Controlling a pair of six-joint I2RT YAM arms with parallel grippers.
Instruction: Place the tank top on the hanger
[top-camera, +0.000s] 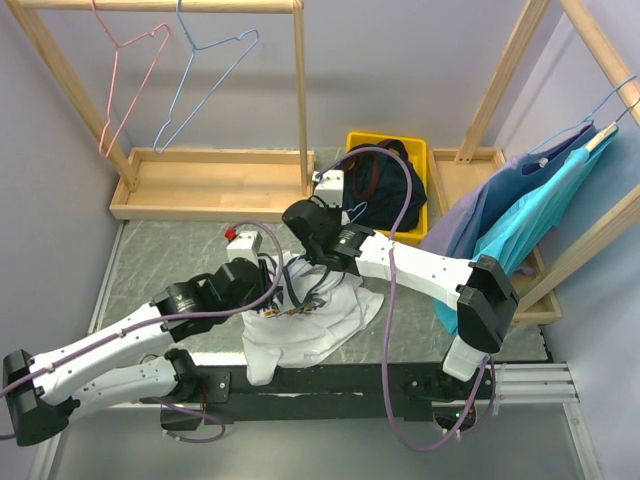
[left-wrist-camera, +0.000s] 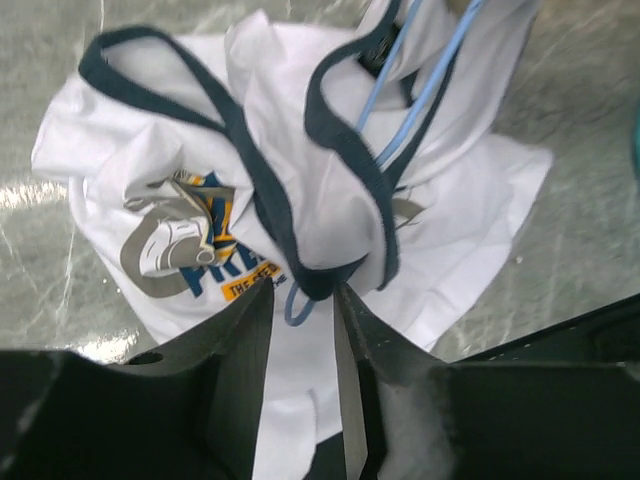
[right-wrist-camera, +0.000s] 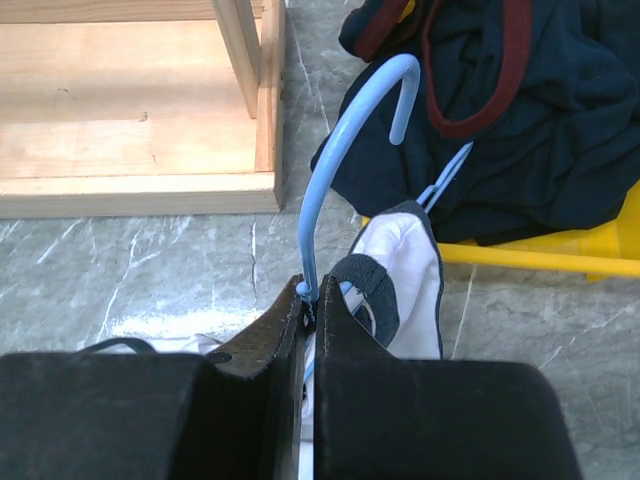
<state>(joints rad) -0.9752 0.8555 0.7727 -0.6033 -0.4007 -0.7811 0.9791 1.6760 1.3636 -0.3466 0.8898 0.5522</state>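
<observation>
The white tank top with navy trim lies crumpled on the grey table between the arms. The light-blue wire hanger is threaded into it. My right gripper is shut on the hanger at the base of its hook, fingertips pinching the wire, with a navy-edged strap beside them. My left gripper is partly open at a bunched navy edge of the tank top; the grip point is. The hanger wires run into the cloth, and a wire loop pokes out by my fingertips.
A yellow bin behind the right gripper holds a dark navy garment. A wooden rack base at the back left carries a pink hanger and a blue hanger. Teal and purple shirts hang at the right.
</observation>
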